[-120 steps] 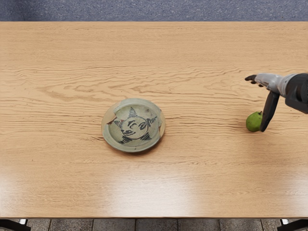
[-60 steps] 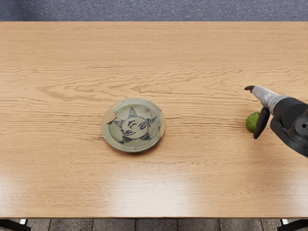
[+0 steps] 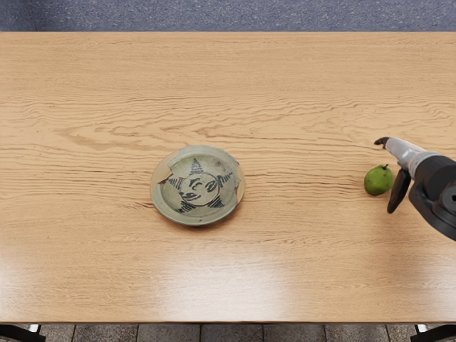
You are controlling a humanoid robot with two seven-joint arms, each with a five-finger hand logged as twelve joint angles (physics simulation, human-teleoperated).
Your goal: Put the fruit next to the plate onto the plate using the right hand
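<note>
glossy wood table (image 3: 285, 78), glazed ceramic plate (image 3: 160, 196)

No text, label, brand or number can be read anywhere. The one marking is a dark painted face ringed by striped triangular points on the plate (image 3: 161, 194), well apart from the fingers (image 3: 397, 196) of the right hand (image 3: 401, 158); it is a drawing, not lettering.

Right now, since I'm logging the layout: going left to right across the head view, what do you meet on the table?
plate → green fruit → right hand
</note>
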